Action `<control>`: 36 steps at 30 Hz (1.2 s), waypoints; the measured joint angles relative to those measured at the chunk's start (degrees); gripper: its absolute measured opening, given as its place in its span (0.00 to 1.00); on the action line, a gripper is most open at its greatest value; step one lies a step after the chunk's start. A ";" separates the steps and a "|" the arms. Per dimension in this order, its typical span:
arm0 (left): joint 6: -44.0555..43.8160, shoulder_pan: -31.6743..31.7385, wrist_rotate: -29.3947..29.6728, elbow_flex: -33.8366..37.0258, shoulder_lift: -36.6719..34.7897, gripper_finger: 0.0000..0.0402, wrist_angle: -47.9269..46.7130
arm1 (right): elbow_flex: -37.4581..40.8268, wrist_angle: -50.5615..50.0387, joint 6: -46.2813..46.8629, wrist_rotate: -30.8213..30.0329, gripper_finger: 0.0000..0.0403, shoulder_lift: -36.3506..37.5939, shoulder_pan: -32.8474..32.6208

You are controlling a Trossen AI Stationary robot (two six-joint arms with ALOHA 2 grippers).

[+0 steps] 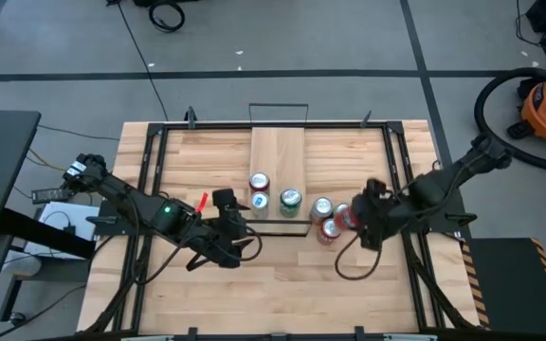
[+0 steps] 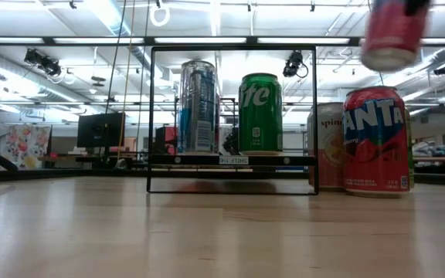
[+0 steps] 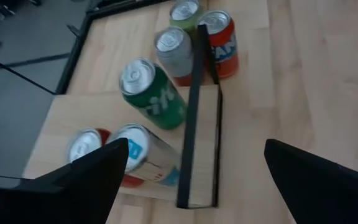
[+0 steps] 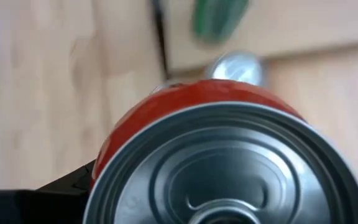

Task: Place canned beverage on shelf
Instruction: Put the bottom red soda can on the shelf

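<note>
right pincer (image 1: 349, 220) clamped on red aluminium drink can (image 1: 342, 216), held above tabletop (image 1: 349, 294) right of narrow light-wood shelf (image 1: 278, 152) | can: rigid, smooth, likely slippery, dents if squeezed; grip mid-body | left pincer (image 1: 245, 235) open, empty, near shelf's front end

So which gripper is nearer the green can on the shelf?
Left. The left gripper sits open just beside the shelf, near the green can. The right gripper, holding a red can, is farther off.
</note>
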State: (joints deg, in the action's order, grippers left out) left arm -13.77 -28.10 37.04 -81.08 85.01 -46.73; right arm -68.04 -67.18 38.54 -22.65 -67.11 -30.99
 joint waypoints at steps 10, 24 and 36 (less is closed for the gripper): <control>3.08 1.56 2.12 -0.04 -0.31 0.97 -2.43 | -3.07 7.01 -15.51 -4.28 0.79 -2.41 15.29; 9.51 6.46 2.21 -0.04 -0.32 0.97 -6.77 | -5.36 22.08 -39.14 14.75 0.79 -17.66 41.59; 16.75 14.41 -3.71 0.01 -0.61 0.97 -6.68 | -13.61 21.06 -49.03 24.26 0.79 -31.40 49.94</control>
State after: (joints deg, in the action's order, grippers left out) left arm 2.98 -13.69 33.33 -81.07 84.41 -53.41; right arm -81.65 -46.12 -10.49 1.60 -98.51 18.95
